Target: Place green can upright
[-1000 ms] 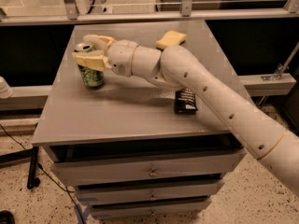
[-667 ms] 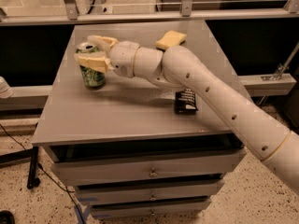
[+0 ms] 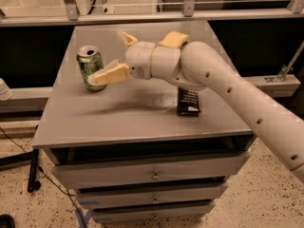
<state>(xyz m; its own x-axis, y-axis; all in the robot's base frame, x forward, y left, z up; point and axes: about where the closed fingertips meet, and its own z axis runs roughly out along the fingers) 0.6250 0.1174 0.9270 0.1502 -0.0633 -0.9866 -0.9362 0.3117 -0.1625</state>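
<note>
— Drawn back rightward from the can (image 3: 90, 68) since a second ago, with the hand (image 3: 107, 57) no longer wrapped round it.
— Let go, then?
— Yes: released, spread wide, grasping nothing. With one finger (image 3: 110, 73) low across the can's front; cannot tell whether touching or just beside.
— And the can?
— Standing upright on the counter (image 3: 118, 122), toward the left rear, tab end up. Well apart from the wrapper (image 3: 188, 102) and the sponge (image 3: 173, 39).
— Which step, then?
— Looks like the last: set down and freed, with only the retreat left.
— Calls for what next?
— Probably lifting up and away along the arm's own line, keeping that low finger clear of the can. Risks knocking it over with any sideways sweep, being slim and tall.
</note>
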